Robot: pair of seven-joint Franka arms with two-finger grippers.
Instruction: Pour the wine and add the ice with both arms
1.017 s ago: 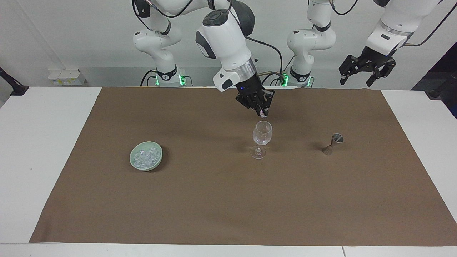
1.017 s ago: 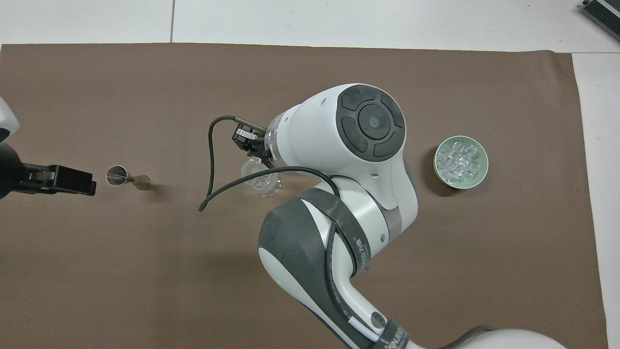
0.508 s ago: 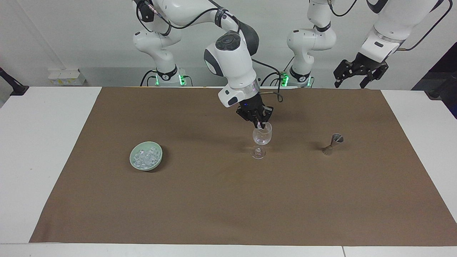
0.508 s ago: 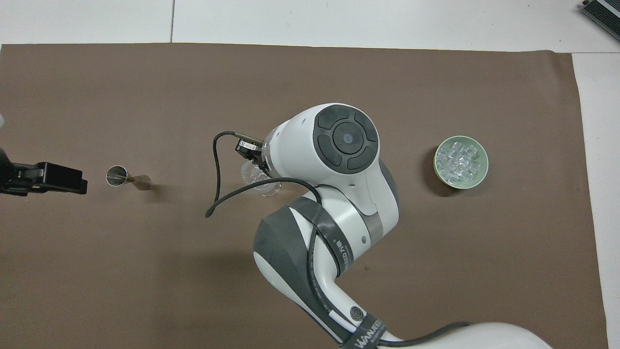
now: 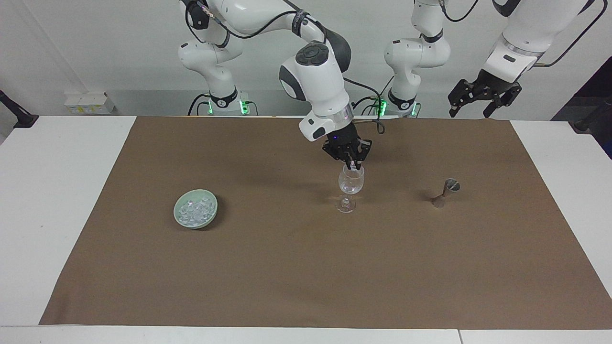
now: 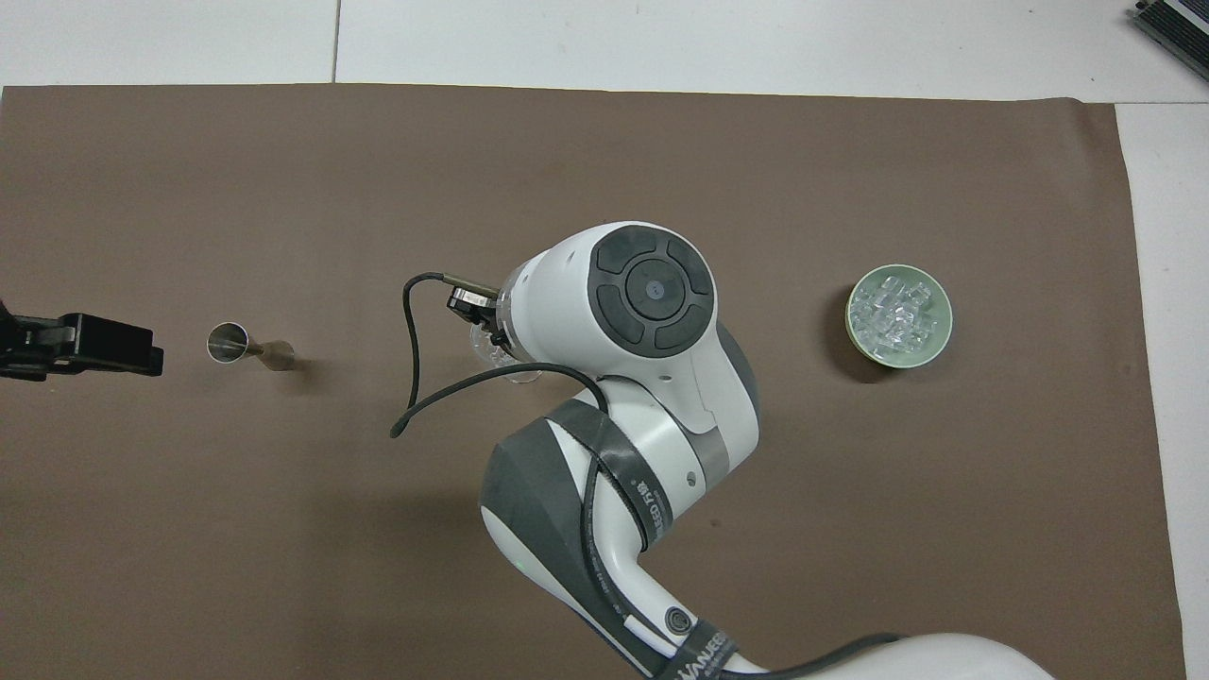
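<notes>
Near the middle of the facing frame, the right gripper (image 5: 354,166) points down at a slant over the mouth of the wine glass (image 5: 350,188), with its tips right at the rim. Its 2 fingers are pinched together, and something tiny and pale seems to sit between the tips; it looks like 1 cube of ice, but it is too small to be sure. The rest of the ice (image 5: 194,210) lies heaped in the green bowl (image 5: 213,211) at the lower left of that frame, well apart from the glass, toward the right arm's end of the table. A small metal measuring cup (image 5: 445,192) stands on the brown mat (image 5: 306,267) at the right of the frame, toward the left arm's end. The left gripper (image 5: 483,98) hangs up in the air at the upper right with its fingers spread wide and nothing in them; that arm waits. In the overhead frame the big white arm hides most of the glass (image 6: 496,351), so the facing frame is the better one to judge by. I think the step now is dropping the cube in. To do it well, the tips should be over the middle of the mouth and low, then open slowly so the cube falls in. The gripper must not bump the rim, because the glass is tall and thin and could tip over.
</notes>
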